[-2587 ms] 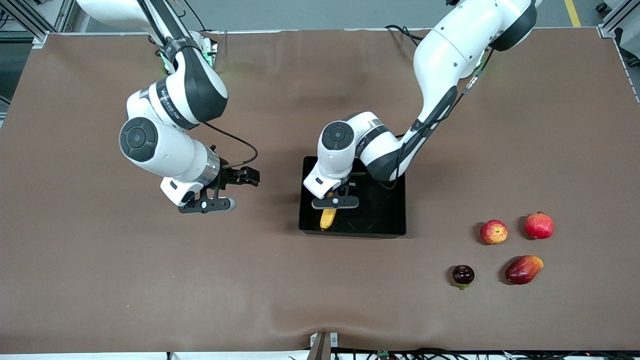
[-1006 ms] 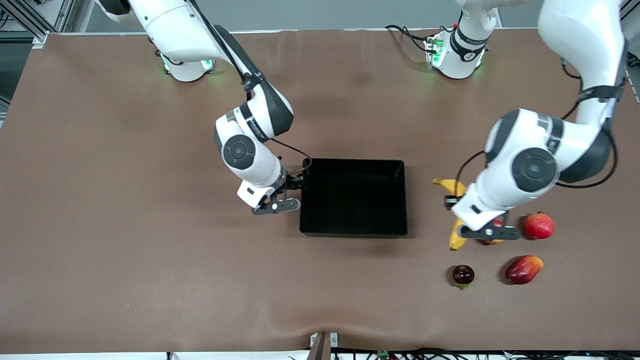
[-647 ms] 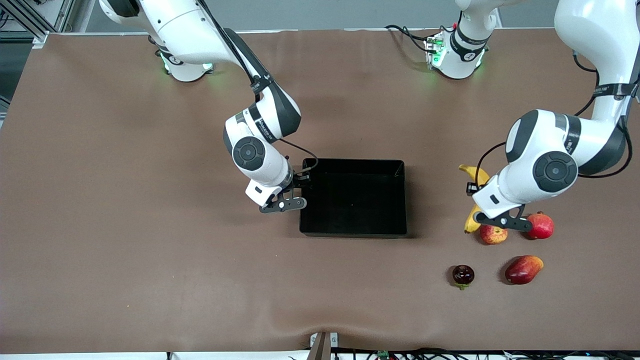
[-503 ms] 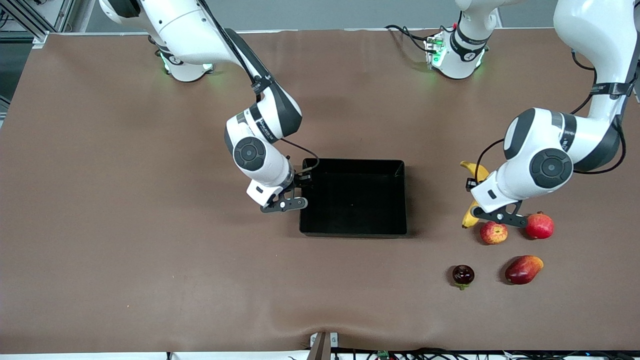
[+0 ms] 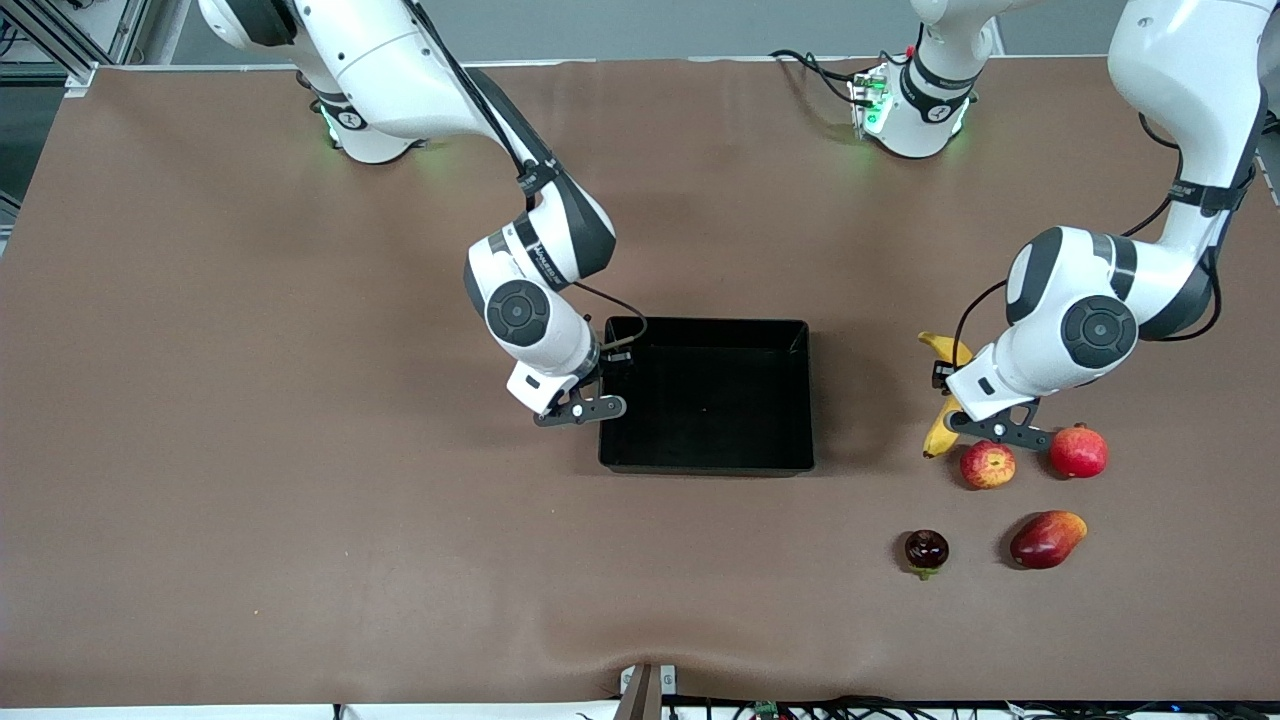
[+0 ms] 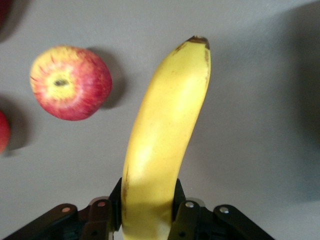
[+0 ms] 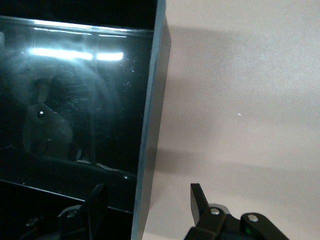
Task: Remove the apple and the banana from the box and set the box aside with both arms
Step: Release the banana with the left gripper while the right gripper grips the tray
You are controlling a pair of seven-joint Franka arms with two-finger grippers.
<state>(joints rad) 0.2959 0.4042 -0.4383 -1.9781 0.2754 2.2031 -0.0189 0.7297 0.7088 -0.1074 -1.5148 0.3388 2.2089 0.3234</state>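
Observation:
My left gripper (image 5: pixel 957 409) is shut on the yellow banana (image 5: pixel 938 436), low over the table beside the apple (image 5: pixel 987 465). In the left wrist view the fingers clamp the banana (image 6: pixel 165 135) near its middle, at the gripper (image 6: pixel 148 202), with the red-and-yellow apple (image 6: pixel 70 82) beside it. I cannot tell whether the banana touches the table. The black box (image 5: pixel 707 322) sits mid-table and holds nothing. My right gripper (image 5: pixel 598 400) is open, low at the box wall toward the right arm's end. In the right wrist view the gripper (image 7: pixel 148 200) straddles that wall (image 7: pixel 152 125) without touching it.
A red pomegranate (image 5: pixel 1078 451) lies beside the apple, toward the left arm's end. A red-orange mango (image 5: pixel 1046 539) and a small dark purple fruit (image 5: pixel 926 551) lie nearer the front camera. The left arm's elbow (image 5: pixel 1090 330) hangs well behind the fruits.
My left gripper carried the banana out of the box to beside the apple, then settled it lower. My right gripper moved in to the box wall and now straddles it.

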